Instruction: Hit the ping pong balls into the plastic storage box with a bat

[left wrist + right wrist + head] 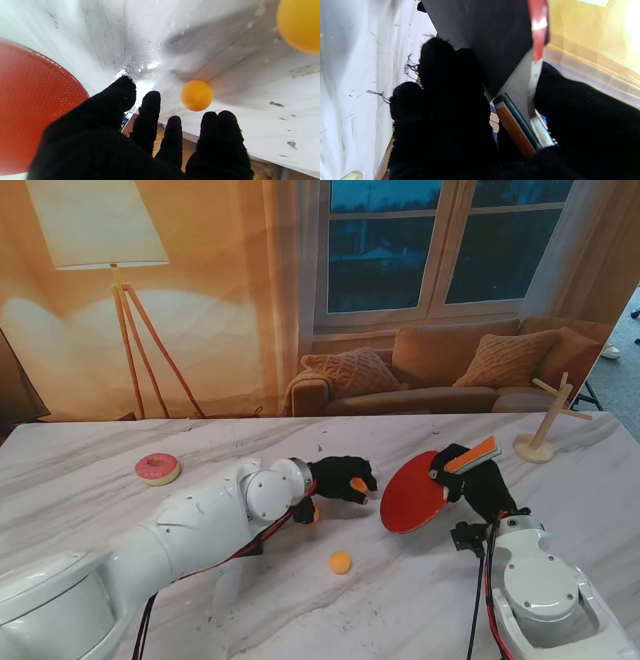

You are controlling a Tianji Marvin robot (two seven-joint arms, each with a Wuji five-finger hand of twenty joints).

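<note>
Bat [415, 492] beside left hand [340, 478] (ball [341, 562] apart, nearer me)

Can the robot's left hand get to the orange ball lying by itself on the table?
Probably yes. The loose ball lies on bare table nearer to me than the left hand, with nothing between them. That hand's fingers are apart and look empty, though other balls sit close by it.
</note>
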